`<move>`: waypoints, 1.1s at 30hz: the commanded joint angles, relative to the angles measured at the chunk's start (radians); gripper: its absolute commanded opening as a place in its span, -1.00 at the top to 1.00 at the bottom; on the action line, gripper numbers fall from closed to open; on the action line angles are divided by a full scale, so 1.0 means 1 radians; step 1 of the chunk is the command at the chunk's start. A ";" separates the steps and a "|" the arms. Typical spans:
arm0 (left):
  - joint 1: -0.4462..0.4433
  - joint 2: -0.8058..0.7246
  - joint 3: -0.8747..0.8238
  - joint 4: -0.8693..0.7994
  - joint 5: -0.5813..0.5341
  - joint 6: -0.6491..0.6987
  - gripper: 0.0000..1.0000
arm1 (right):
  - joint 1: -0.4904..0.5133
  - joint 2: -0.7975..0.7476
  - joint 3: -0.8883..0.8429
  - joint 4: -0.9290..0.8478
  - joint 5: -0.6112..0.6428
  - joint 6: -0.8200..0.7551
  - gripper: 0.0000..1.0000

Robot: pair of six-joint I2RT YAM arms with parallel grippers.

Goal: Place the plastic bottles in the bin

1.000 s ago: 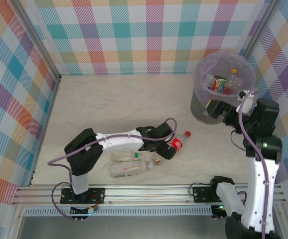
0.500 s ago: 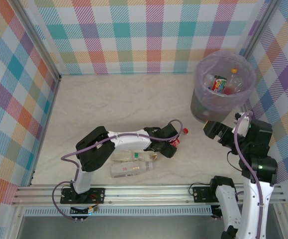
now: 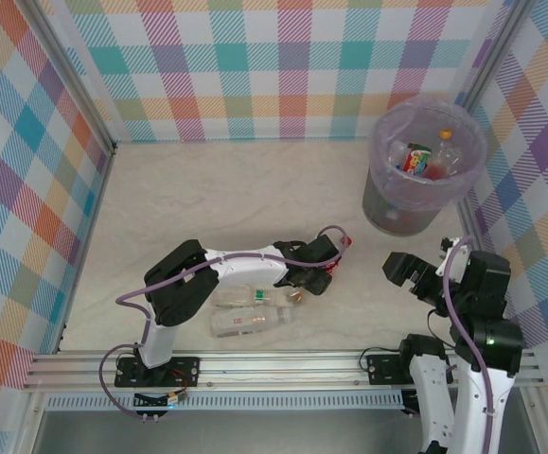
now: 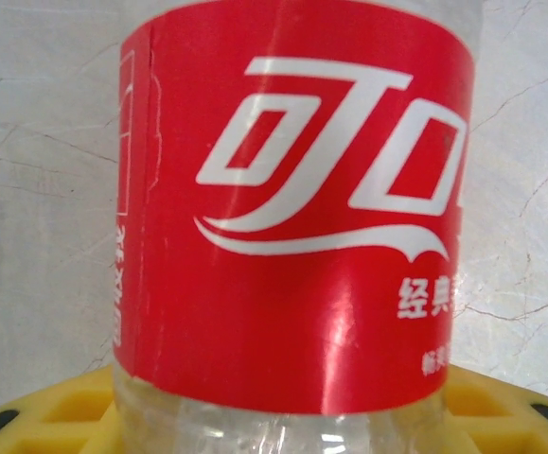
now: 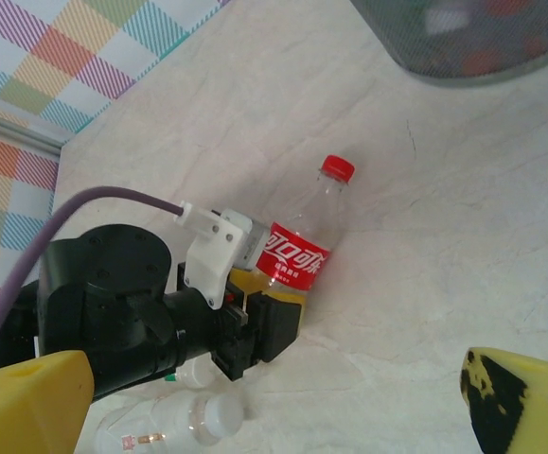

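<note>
Red-label bottle [image 5: 297, 255] x1, clear bottles [image 3: 250, 322] x2 on table [image 3: 207, 208], bin [image 3: 382, 203] x1.

Pale marbled bench [image 3: 207, 199]: bin [image 3: 385, 216] standing far right, red-label bottle [image 5: 297, 253] lying mid-bench, two clear bottles [image 3: 250, 322] lying side by side nearer the front.

bottle [image 4: 292, 236]: red label, white script | bin [image 3: 380, 203]: dark-grey, lilac bag | walls [image 3: 255, 66]: pastel plaid
</note>
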 commanded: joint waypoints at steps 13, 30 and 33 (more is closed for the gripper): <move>-0.003 -0.259 -0.072 0.098 0.014 -0.007 0.04 | 0.002 -0.051 -0.324 0.311 -0.291 0.258 -1.00; 0.011 -0.351 -0.150 0.347 0.315 -0.041 0.04 | 0.069 0.127 -0.384 0.720 -0.297 0.414 -0.92; 0.012 -0.355 -0.147 0.340 0.331 -0.037 0.04 | 0.107 0.210 -0.361 0.761 -0.310 0.411 -0.92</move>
